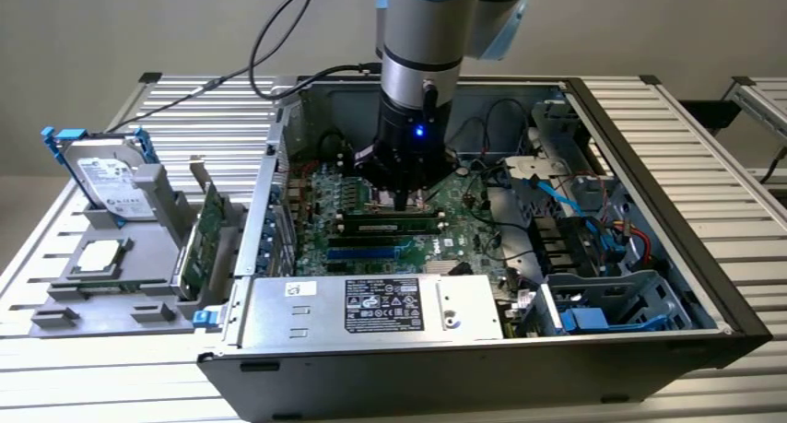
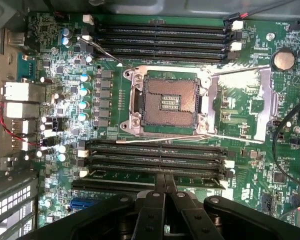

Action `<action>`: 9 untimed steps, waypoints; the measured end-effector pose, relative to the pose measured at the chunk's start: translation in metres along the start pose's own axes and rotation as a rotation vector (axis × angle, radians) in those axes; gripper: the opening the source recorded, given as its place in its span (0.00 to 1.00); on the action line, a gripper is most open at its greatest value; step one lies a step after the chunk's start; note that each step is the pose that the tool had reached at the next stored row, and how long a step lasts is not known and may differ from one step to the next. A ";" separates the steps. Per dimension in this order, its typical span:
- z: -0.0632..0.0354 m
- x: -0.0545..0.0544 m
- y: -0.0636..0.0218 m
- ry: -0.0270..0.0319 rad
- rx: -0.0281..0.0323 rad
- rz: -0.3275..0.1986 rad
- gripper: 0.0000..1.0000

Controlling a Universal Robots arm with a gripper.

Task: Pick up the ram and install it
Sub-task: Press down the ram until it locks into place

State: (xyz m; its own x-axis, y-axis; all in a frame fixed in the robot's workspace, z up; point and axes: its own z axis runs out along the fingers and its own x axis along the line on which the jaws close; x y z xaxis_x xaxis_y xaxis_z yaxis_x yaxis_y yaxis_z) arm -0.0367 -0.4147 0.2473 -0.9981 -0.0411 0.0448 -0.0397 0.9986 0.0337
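The ram (image 1: 391, 226) is a long green stick with dark chips, standing in a motherboard slot just in front of the CPU socket (image 2: 170, 102). In the wrist view the ram (image 2: 115, 174) is a thin green strip along the slot bank. My gripper (image 1: 405, 200) hangs straight down inside the open computer case (image 1: 640, 165), its fingertips right over the ram's middle. The black fingers (image 2: 152, 200) meet at the tips, so the gripper (image 2: 165, 178) is shut with nothing between them. Whether the tips touch the ram's top edge I cannot tell.
A silver power supply (image 1: 369, 308) fills the case's near side. Blue drive bays and cables (image 1: 591, 248) sit toward the exterior view's right. Outside the case, on the exterior view's left, stand a hard drive (image 1: 105, 179), a green expansion card (image 1: 197, 243) and a CPU chip (image 1: 99, 255).
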 end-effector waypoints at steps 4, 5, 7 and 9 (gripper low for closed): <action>-0.0023 0.000 -0.0043 -0.0001 0.0046 0.007 0.11; -0.0027 0.000 -0.0053 -0.0001 0.0058 0.008 0.11; -0.0029 0.000 -0.0077 -0.0001 0.0066 0.009 0.11; -0.0029 0.000 -0.0078 -0.0002 0.0060 0.009 0.11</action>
State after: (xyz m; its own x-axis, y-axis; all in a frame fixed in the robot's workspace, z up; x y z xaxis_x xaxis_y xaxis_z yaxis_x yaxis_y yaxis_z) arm -0.0367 -0.4226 0.2499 -0.9985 -0.0318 0.0449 -0.0306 0.9992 0.0272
